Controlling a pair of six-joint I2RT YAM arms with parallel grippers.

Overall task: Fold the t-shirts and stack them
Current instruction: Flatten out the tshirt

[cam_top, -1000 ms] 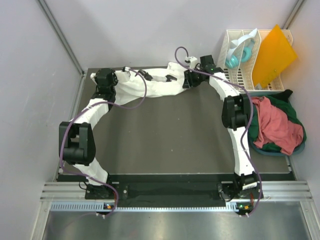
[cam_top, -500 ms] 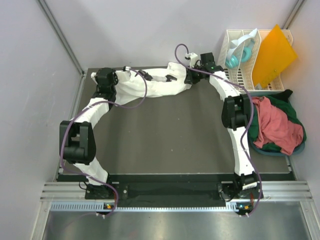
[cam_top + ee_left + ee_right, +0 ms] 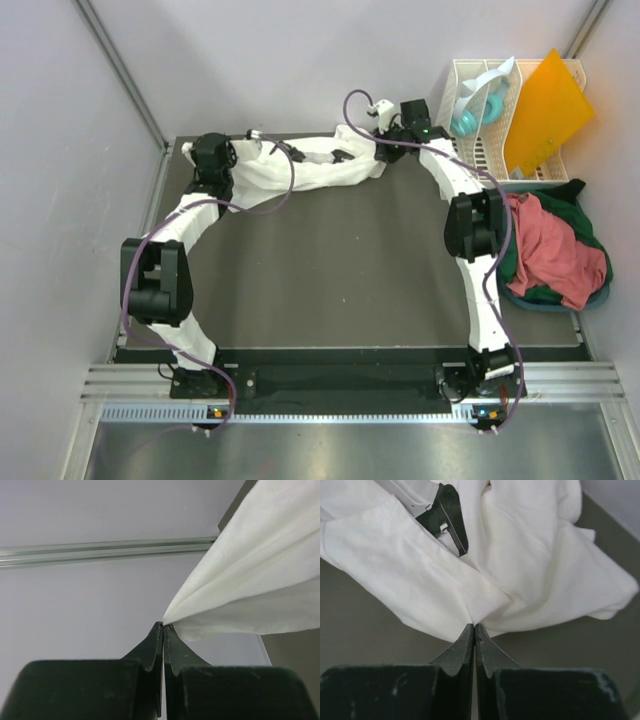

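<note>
The large white t-shirt (image 3: 322, 172) is strung out along the back of the dark table (image 3: 330, 270), bunched and creased. My left gripper (image 3: 285, 150) is shut on its left end; in the left wrist view the cloth (image 3: 250, 580) fans away from the closed tips (image 3: 163, 625) against the wall. My right gripper (image 3: 378, 160) is shut on a pinched fold at the right end, and the shirt (image 3: 535, 565) spreads from those tips (image 3: 474, 626). A salmon-red t-shirt (image 3: 555, 245) lies crumpled on a dark green t-shirt (image 3: 528, 285) at the right edge.
A white slatted rack (image 3: 480, 150) stands at the back right, holding a stiff orange sheet (image 3: 545, 100) and a teal object (image 3: 468, 120). Grey walls close in at the back and on both sides. A black-and-grey printed design shows on the shirt in the right wrist view.
My right gripper has closed on the shirt's right end and shifted slightly toward the back wall. The left gripper has kept its hold and place.
</note>
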